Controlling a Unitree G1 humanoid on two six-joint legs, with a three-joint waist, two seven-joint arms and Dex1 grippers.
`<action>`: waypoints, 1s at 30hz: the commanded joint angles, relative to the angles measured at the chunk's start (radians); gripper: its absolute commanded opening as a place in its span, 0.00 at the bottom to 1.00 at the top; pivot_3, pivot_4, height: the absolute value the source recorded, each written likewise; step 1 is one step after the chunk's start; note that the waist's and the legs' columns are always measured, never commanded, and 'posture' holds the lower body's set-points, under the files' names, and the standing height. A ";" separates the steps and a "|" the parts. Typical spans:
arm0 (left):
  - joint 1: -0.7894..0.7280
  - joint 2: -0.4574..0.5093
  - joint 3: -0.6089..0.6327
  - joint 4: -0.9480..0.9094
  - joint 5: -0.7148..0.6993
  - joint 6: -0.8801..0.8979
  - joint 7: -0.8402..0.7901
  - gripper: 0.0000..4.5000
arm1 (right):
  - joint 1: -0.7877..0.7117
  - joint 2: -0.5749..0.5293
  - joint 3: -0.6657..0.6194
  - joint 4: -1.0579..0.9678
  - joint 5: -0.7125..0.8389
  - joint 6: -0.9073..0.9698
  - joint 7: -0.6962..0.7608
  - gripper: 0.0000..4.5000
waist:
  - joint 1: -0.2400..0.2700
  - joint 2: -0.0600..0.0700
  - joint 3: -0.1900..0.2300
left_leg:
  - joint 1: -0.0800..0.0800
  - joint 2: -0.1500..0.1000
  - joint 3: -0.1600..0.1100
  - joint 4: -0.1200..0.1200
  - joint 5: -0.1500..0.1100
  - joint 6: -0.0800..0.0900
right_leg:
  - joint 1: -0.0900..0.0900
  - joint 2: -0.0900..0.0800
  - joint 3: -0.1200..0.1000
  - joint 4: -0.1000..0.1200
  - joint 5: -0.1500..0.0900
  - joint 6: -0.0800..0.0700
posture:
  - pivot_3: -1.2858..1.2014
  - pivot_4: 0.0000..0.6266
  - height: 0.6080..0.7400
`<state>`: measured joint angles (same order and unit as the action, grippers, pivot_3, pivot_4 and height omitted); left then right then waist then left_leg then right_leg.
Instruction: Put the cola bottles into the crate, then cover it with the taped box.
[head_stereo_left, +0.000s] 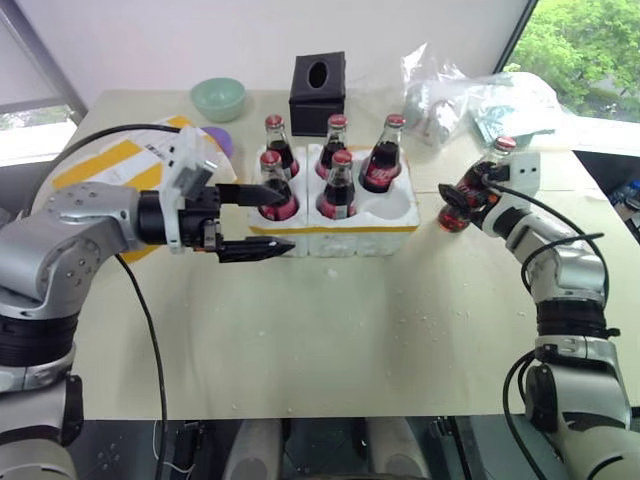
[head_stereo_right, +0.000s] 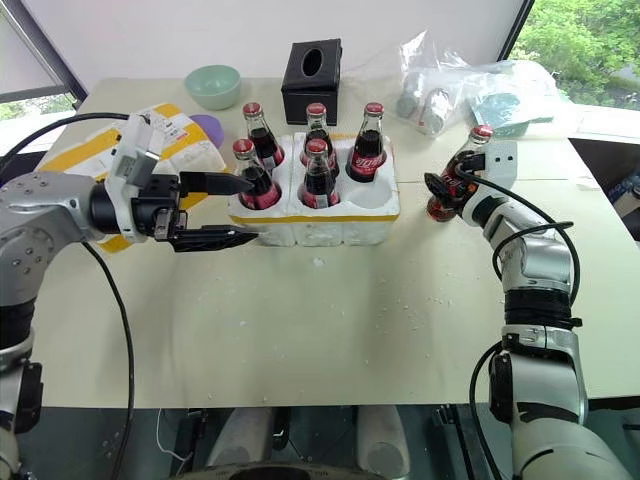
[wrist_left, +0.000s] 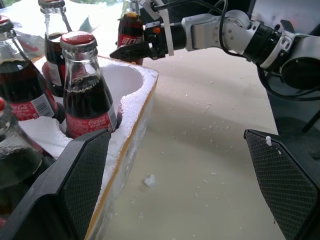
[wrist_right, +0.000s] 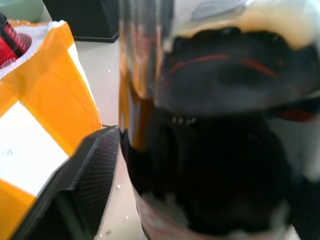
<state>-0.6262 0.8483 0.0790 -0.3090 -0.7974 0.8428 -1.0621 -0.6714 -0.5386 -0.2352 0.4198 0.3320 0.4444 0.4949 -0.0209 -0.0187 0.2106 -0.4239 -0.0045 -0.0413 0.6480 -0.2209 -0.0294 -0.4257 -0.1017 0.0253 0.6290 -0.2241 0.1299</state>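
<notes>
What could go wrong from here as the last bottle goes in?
The right end effector is shut on the last cola bottle, which leans; it could jam on the rim of the empty well. That well is the front right one of the crate, so the bottle may clip the capped bottle behind it. The open left end effector hovers above the crate's front left corner and could nudge it.
</notes>
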 joint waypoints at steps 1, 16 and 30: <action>0.004 0.017 0.048 -0.038 -0.021 0.001 0.011 1.00 | -0.016 -0.005 -0.020 -0.041 0.021 -0.029 0.029 0.63 | 0.000 0.000 0.000 | 0.000 0.000 0.000 0.000 0.000 0.000 | 0.000 0.000 0.000 0.000 0.000 0.000 | 0.52 0.24 0.98; 0.017 0.023 0.050 -0.032 -0.034 0.001 0.020 1.00 | -0.148 -0.040 -0.078 -0.366 0.351 0.170 0.253 0.63 | -0.009 0.007 0.004 | -0.001 0.000 0.000 -0.001 0.000 0.000 | -0.002 0.000 0.000 0.001 0.000 0.000 | 0.52 0.24 0.98; 0.047 0.033 0.079 -0.055 -0.045 0.005 0.038 1.00 | -0.040 -0.035 0.152 -0.457 0.228 0.139 0.326 0.63 | 0.001 0.006 0.003 | -0.001 0.000 -0.001 0.000 0.000 0.000 | -0.002 0.000 0.000 0.000 0.000 0.000 | 0.52 0.24 0.98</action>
<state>-0.5808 0.8646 0.1141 -0.3314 -0.8206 0.8477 -1.0271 -0.7011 -0.5655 -0.0824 0.0049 0.5685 0.6320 0.7948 -0.0204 -0.0131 0.2140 -0.4254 -0.0044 -0.0419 0.6478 -0.2210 -0.0294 -0.4276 -0.1015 0.0252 0.6293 -0.2240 0.1300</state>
